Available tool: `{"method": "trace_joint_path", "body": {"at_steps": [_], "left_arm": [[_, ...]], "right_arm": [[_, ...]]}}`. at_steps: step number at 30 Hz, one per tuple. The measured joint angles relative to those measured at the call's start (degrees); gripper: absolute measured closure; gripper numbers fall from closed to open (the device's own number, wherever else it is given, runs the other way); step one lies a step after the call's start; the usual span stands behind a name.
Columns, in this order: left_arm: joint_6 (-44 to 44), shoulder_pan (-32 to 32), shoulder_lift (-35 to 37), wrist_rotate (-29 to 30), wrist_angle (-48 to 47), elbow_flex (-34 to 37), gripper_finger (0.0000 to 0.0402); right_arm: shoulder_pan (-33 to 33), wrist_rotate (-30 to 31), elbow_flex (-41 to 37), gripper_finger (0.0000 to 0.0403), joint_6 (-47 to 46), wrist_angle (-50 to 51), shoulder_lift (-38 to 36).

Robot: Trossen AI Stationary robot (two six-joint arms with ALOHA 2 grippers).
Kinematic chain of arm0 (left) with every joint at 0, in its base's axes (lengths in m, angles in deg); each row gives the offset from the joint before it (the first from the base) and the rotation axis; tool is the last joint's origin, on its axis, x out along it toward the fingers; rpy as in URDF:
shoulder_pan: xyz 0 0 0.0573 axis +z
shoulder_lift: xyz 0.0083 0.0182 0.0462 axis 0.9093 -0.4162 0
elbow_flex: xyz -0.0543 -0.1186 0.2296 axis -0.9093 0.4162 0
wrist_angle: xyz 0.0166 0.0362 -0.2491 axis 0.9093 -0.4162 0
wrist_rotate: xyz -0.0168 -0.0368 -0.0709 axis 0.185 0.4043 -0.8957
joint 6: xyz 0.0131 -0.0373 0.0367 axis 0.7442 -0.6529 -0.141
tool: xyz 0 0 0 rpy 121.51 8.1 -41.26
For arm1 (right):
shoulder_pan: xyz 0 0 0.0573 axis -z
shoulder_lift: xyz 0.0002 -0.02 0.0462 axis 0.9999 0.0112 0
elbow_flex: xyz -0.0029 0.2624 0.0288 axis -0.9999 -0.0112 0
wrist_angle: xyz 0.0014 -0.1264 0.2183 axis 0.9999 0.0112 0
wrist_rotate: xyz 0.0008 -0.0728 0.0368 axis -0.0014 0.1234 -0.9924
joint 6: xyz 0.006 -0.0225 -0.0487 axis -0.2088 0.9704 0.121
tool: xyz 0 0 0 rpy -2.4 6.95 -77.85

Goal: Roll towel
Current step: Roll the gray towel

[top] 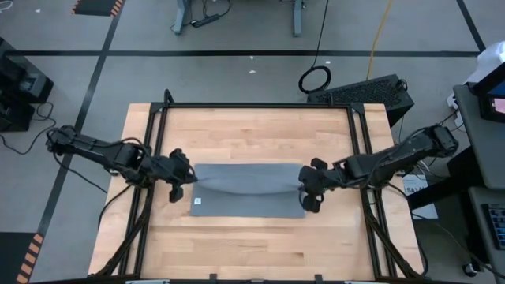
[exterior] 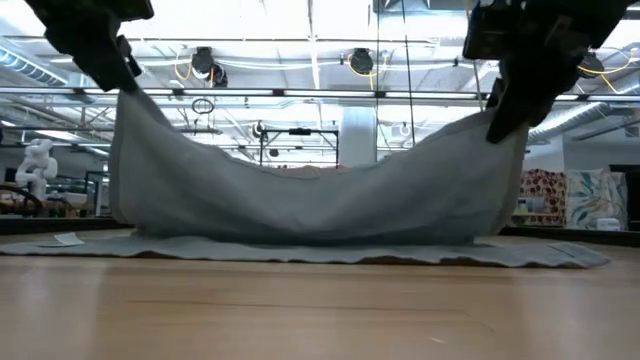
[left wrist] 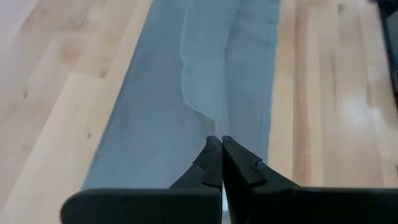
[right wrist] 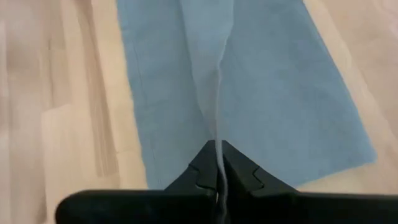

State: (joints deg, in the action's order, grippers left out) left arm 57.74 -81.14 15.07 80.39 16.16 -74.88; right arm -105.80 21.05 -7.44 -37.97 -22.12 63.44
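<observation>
The wooden table fills the centre of the high view, and the towel is seen just below frame centre, grey, long axis running left-right across the pic. A small white tag is picked out near its lower-left corner.

Only part of the cloth is flat. In the low view the near strip lies on the wood along the middle of the frame, while the far edge is held up off the table, high at both ends and sagging in a curve at mid-frame. So the lifted edge is strung between the two arms, approx. parallel to the long axis.

Left gripper is found at the towel's left short end, centre-left of the high view; in the left wrist view its fingers are pressed together w/ a pinch of cloth rising from between the tips. Right gripper is at the opposite short end, centre-right; its wrist view shows the same thing, fingers closed tight on a thin fold of fabric.

Neither arm is nearer: one end each, roughly level with each other in the frame.

Judged from this: a fold or first turn is under way, not yet laid down. The next move would turn on the raised edge being carried toward the bottom of the high view, across the short axis, both ends kept level so the sag lands straight. Uneven travel could skew the roll.
</observation>
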Motion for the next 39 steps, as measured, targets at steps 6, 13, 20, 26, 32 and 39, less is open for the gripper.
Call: {"method": "trace_joint_path", "body": {"at_steps": [6,13,20,26,32,39], "left_arm": [[-3.61,-2.23,-0.76,0.94,-1.88,0.00,0.0400],[-3.77,-3.53,-1.23,2.26,-2.57,0.00,0.0400],[-5.30,-3.54,-3.13,0.74,-3.38,0.02,0.0400],[-6.69,-3.56,-5.41,-1.24,-3.36,0.02,0.0400],[-6.72,-3.56,-7.43,-1.35,-4.68,0.02,0.0400],[-6.72,-3.56,-8.33,-1.35,-4.89,0.04,0.0400]], "right_arm": [[-4.96,5.18,0.00,0.0403,-6.40,-0.23,2.19],[-6.84,5.36,-0.02,0.0403,-8.29,-4.97,6.66],[-8.09,3.49,-0.02,0.0403,-8.70,-5.04,10.06],[-9.01,3.49,-0.02,0.0403,-8.71,-5.81,10.97],[-10.10,3.46,0.00,0.0403,-9.50,-8.76,12.08],[-11.96,-0.14,0.04,0.0363,-11.90,-9.10,12.43]]}}
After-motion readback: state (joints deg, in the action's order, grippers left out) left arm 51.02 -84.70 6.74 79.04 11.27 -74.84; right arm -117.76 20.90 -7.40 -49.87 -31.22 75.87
